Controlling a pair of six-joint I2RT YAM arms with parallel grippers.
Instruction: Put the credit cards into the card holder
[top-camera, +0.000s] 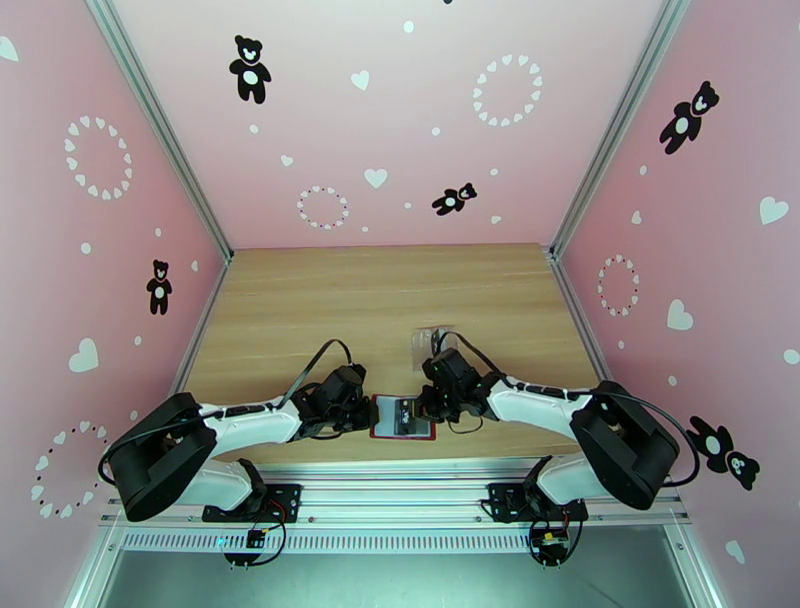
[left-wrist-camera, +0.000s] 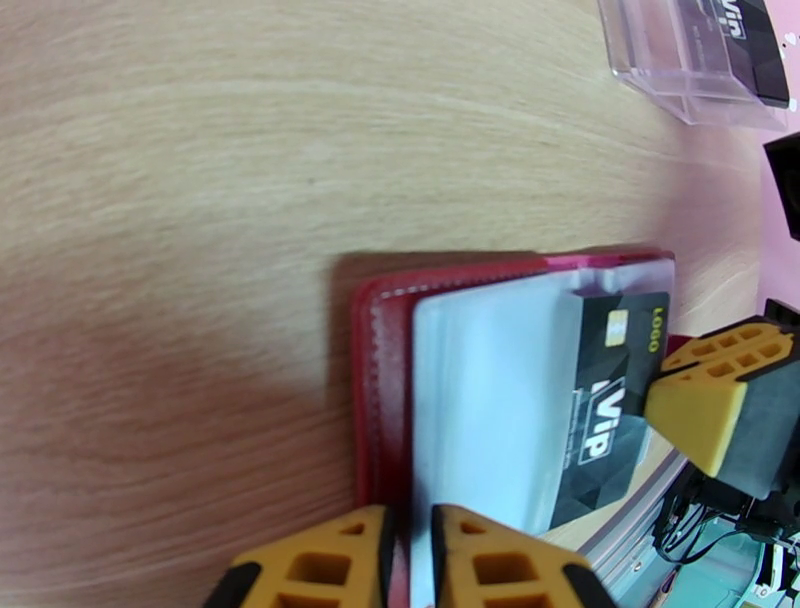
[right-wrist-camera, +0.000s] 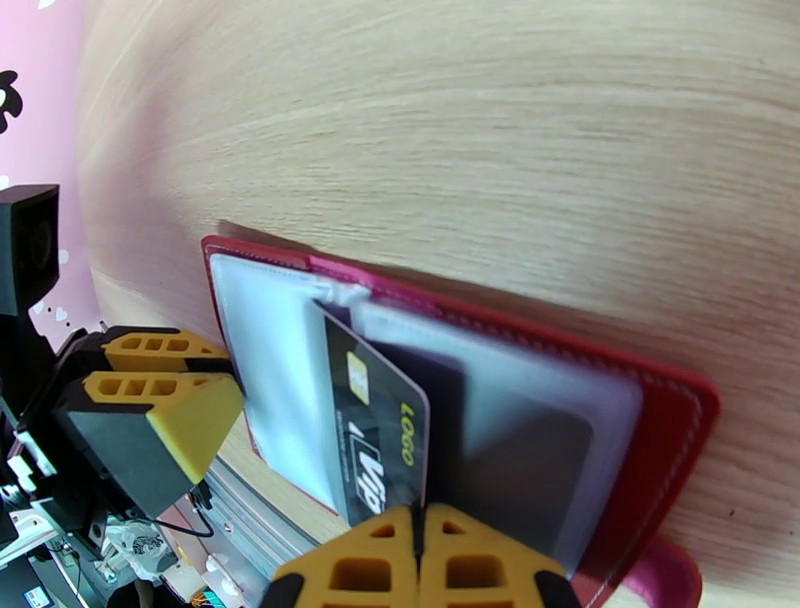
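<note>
Red card holder (top-camera: 385, 418) lies open on desk (top-camera: 380, 290) near front edge, between both arms. Left fingers (left-wrist-camera: 340, 565) pinch edge of its grey sleeve page, likely to keep it flat and stop it sliding. Right fingers (right-wrist-camera: 480, 570) pressed tight on black card (right-wrist-camera: 375, 440), held angled with far end at sleeve mouth, seemingly partway in. Further back, clear tray (left-wrist-camera: 660, 70) holds another black card (left-wrist-camera: 745, 40), apparently next in line
</note>
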